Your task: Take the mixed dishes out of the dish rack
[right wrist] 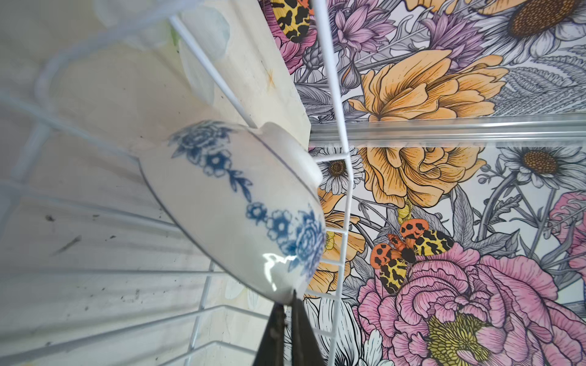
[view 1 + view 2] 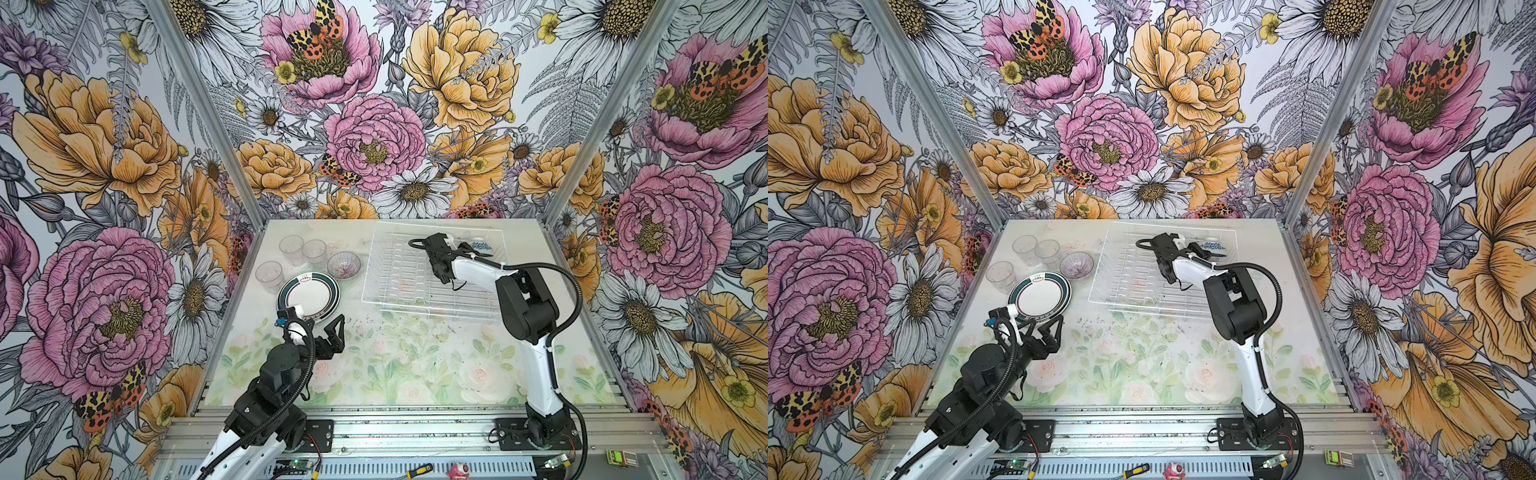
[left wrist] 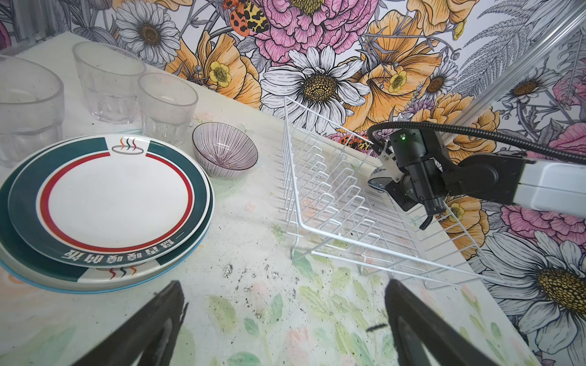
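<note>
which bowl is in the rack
The blue-flowered bowl, in the rack's far right corner, with the right gripper shut on its rim. The striped bowl sits out on the table beside the glasses.

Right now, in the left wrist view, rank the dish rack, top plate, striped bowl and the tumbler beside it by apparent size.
1. dish rack
2. top plate, though it lies nearer the camera
3. tumbler and striped bowl: they look about alike, so I leave them unranked.
</note>
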`<state>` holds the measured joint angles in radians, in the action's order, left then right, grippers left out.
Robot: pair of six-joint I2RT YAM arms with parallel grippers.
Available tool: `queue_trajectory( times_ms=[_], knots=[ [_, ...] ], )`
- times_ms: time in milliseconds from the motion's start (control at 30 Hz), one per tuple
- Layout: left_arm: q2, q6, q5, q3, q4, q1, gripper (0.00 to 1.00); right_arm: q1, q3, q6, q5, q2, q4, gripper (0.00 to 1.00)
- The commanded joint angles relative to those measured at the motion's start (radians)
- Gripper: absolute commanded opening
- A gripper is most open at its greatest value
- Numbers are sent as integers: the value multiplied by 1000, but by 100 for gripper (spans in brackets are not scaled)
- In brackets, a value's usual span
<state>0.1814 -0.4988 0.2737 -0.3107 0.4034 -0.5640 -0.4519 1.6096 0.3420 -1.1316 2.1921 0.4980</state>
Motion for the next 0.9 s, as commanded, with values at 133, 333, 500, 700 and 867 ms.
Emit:
queue_trajectory(
  times_ms=[133,333,500,700,867],
  knots=[
    [0,-9,21,-16,-4,13,99,17,41,44,-10,-33,-47,22],
    [1,-10,19,-11,-9,14,99,23,40,100,10,-18,-70,27],
    [1,-8,15,-7,-9,15,99,28,24,156,52,-17,-125,29],
    [-1,-1,15,1,-11,16,99,42,-42,250,143,-41,-296,33],
    [3,1,15,-3,-11,18,99,56,-106,371,186,-29,-464,35]
  ],
)
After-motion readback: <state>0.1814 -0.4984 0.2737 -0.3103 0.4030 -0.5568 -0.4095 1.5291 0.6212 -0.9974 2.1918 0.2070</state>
